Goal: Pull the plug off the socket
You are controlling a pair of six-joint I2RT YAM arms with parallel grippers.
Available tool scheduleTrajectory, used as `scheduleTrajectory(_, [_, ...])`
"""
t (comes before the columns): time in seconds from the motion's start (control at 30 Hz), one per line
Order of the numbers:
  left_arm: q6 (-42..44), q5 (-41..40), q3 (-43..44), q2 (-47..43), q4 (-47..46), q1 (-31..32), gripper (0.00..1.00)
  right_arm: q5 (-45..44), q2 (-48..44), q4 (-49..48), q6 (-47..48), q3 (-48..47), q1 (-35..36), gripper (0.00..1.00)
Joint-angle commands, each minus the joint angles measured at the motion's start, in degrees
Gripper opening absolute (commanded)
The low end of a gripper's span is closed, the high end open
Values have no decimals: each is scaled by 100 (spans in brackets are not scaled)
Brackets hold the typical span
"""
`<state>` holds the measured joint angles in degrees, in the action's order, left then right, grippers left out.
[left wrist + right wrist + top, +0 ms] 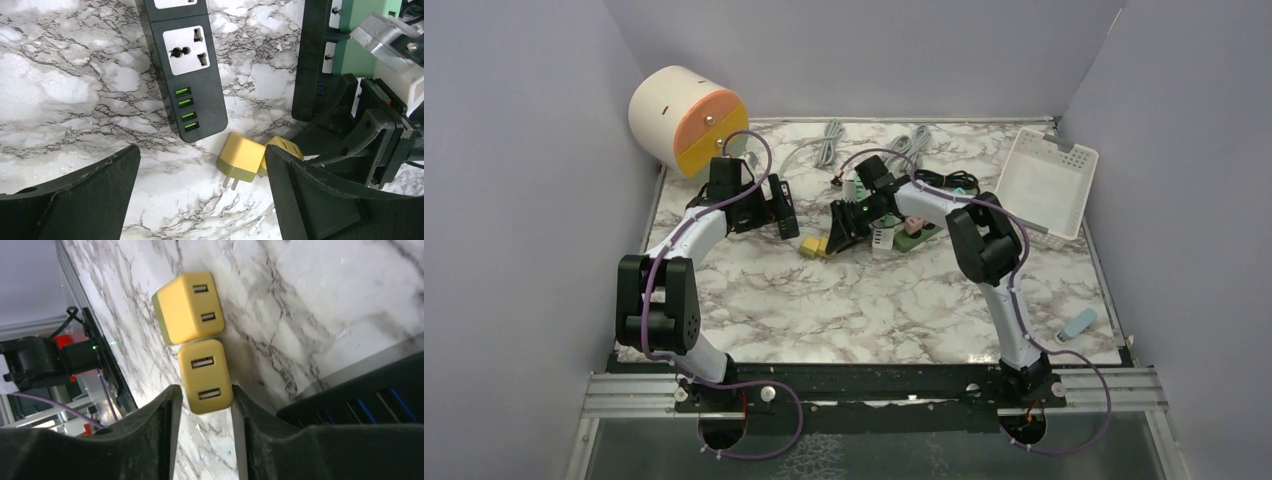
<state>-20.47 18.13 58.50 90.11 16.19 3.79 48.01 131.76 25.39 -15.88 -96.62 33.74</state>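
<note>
My L gripper is spread wide w/ nothing held, only bare marble table btwn its fingers. Just ahead of the gap lies the black power strip, green USB end twd me, its socket face up but cut off by the view's top edge.

Both plugs lie on the marble, off the strip. The other yellow plug sits just past the strip's USB end, apart from it, prongs pointing back twd me. It's ahead of the L gripper's gap, much nearer the R-side finger than the L-side one, touching neither.

My R gripper is part open, one finger on each side of the yellow plug. That plug's near end sits btwn the tips, the face w/ 2 USB ports twd the wrist cam. Both its sides look flush w/ the fingers' inner faces. Can't tell if I'm actually squeezing it or just bracketing it. Its far end butts against the other yellow plug, which lies fully beyond the R fingertips.

In the top view the pair shows as one yellow patch just in front of the R gripper, btwn my 2 grippers.
</note>
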Motion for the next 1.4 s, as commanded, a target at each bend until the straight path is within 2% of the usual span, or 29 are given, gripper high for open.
scheduleTrajectory(0.0, [88, -126, 101, -192, 51, -36, 98, -384, 550, 693, 168, -509, 120, 50])
scheduleTrajectory(0.07, [87, -97, 101, -195, 59, -36, 98, -446, 648, 989, 259, -824, 177, 61])
scheduleTrajectory(0.23, [70, -40, 137, -225, 58, -36, 98, -776, 296, 1078, 317, -1055, 239, 70])
scheduleTrajectory(0.37, [44, -4, 151, -247, 47, -36, 98, -1365, -182, 1354, 455, -1214, 235, 72])
scheduleTrajectory(0.53, [2, 10, 125, -254, 23, -39, 98, -2662, -800, 1681, 607, -1373, 239, 72])
scheduleTrajectory(0.77, [-49, 54, 120, -297, 3, -36, 98, -4045, -1630, 1118, 607, -1089, 238, 75])
scheduleTrajectory(0.93, [-94, 114, 51, -358, -28, -36, 98, -5266, -1233, 1511, 655, -1399, 234, 71])
scheduleTrajectory(1.0, [-120, 145, 10, -383, -52, -28, 98, -5476, -1013, 1665, 736, -1546, 238, 69])
scheduleTrajectory(1.37, [-201, 245, -101, -438, -121, -28, 98, -5505, -174, 1667, 825, -1991, 238, 66])
